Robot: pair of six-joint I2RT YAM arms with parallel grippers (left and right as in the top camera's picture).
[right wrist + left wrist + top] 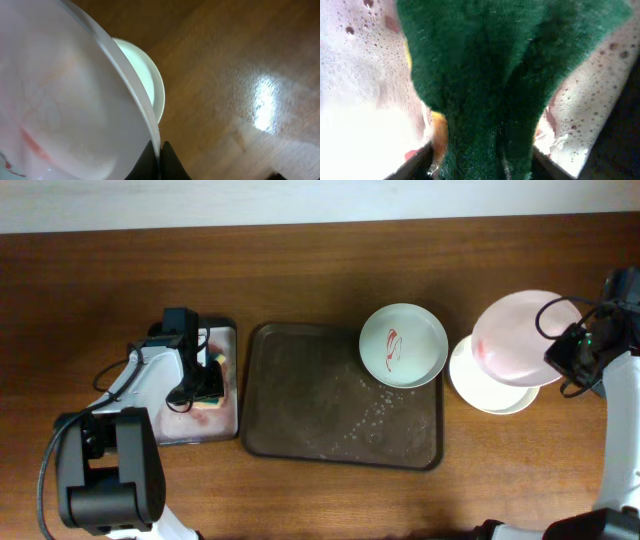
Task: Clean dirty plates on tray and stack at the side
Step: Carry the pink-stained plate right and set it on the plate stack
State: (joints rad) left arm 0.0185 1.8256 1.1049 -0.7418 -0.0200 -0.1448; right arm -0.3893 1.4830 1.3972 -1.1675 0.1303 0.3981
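our left claw in the small black tray, clenched on the green sponge, right claw pinching the rim of a smeared plate, tilted above a clean plate right of the brown tray, we see a red-marked plate on its far right corner

It looked like a robotics test bench staged for dishwashing: a bare brown wood-grain tabletop against a pale wall, a black-and-white left arm and right arm trailing loose black cables, and a small black tray holding pinkish soapy water.
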